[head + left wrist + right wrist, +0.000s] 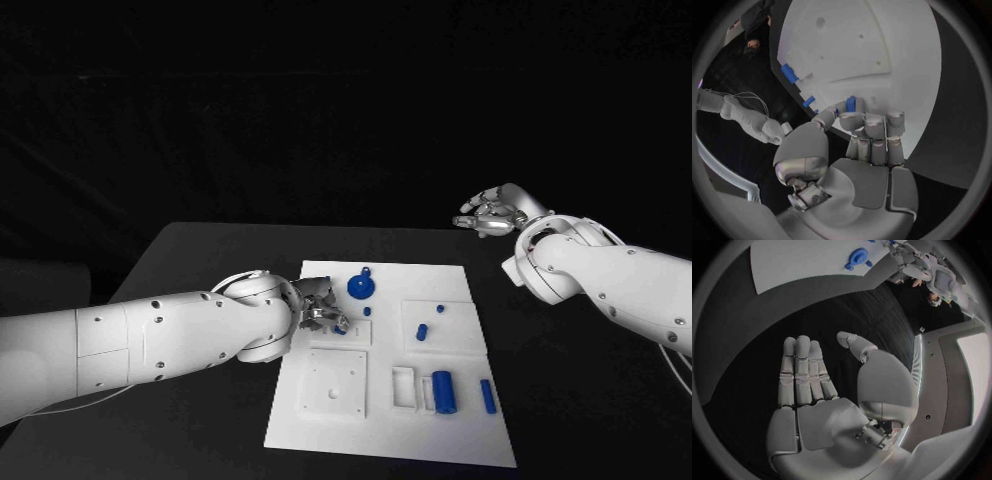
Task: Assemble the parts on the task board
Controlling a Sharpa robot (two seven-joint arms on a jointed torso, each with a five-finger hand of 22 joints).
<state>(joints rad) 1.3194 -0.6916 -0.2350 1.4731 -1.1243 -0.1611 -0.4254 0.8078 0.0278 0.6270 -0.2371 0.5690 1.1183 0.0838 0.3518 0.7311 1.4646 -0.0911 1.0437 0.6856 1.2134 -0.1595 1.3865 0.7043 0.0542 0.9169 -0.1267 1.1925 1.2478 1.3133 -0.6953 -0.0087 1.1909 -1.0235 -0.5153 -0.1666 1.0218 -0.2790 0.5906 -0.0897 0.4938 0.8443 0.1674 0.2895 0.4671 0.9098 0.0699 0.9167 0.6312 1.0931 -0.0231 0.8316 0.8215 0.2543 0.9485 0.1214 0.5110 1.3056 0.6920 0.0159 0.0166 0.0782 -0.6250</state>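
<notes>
The left arm extends from the left, with the left hand (320,308) lowered and its fingers (873,125) curled inward, pinching a small blue part (851,103) at the fingertips. The right arm enters from the right, bent upward. The right hand (495,213) is raised, fingers (801,370) extended together, thumb apart, holding nothing.

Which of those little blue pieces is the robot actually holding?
The small blue piece pinched in the left hand's fingers at the board's left edge; the round one and the big cylinder lie free.
</notes>
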